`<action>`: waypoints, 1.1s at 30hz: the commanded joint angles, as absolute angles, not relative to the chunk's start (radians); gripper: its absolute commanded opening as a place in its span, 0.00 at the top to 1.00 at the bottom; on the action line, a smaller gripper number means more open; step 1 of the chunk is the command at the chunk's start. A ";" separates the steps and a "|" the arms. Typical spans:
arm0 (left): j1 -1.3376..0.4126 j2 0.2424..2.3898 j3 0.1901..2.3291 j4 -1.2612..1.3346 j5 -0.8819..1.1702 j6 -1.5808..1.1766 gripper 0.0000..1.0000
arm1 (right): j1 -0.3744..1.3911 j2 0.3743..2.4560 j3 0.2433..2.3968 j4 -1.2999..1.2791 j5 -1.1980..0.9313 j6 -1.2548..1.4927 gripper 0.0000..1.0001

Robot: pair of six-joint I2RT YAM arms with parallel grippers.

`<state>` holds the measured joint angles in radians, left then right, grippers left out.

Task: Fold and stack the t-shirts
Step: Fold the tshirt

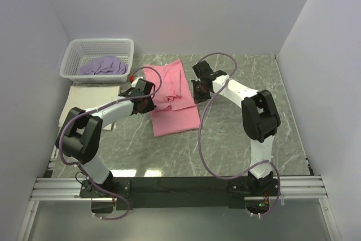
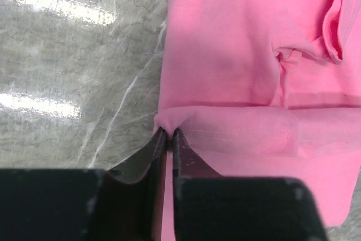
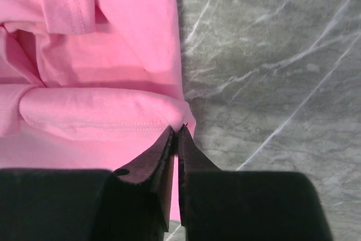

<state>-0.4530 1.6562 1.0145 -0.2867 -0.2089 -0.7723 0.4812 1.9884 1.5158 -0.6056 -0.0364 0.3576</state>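
Left gripper [image 2: 168, 135] at nine o'clock of the pink t-shirt [image 2: 237, 38], right gripper [image 3: 176, 132] at three, each clamped shut on its hem, likely to fold evenly

pink t-shirt [image 1: 175, 114] part-folded, cream [image 1: 84, 103] flat, lavender [image 1: 104, 65] crumpled

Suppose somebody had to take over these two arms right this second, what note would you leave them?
Left gripper: shut, pinching a fold at the pink t-shirt, left edge.
Right gripper: shut, pinching the same fold at the right edge.
Cream t-shirt: flat on the table beside the basket, apparently folded.
Lavender t-shirt: crumpled in the basket.
Done: pink partly folded.
Left: finish pink, stack it, then fold and stack lavender.
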 commanded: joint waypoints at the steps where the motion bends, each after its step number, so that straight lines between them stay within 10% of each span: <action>1: -0.443 1.660 0.994 -0.241 -0.244 -0.793 0.87 | 0.466 1.994 1.575 -0.584 -0.002 0.344 0.89; 7: -0.445 1.629 1.014 -0.281 -0.226 -0.810 0.50 | 0.468 1.921 1.548 -0.566 -0.002 0.362 0.59; 13: -0.501 1.477 1.005 -0.354 -0.278 -0.827 0.23 | 0.503 1.781 1.439 -0.497 -0.029 0.377 0.57; 33: -0.745 1.535 0.861 -0.331 -0.170 -0.957 0.56 | 0.558 1.766 1.168 -0.368 -0.201 0.488 0.66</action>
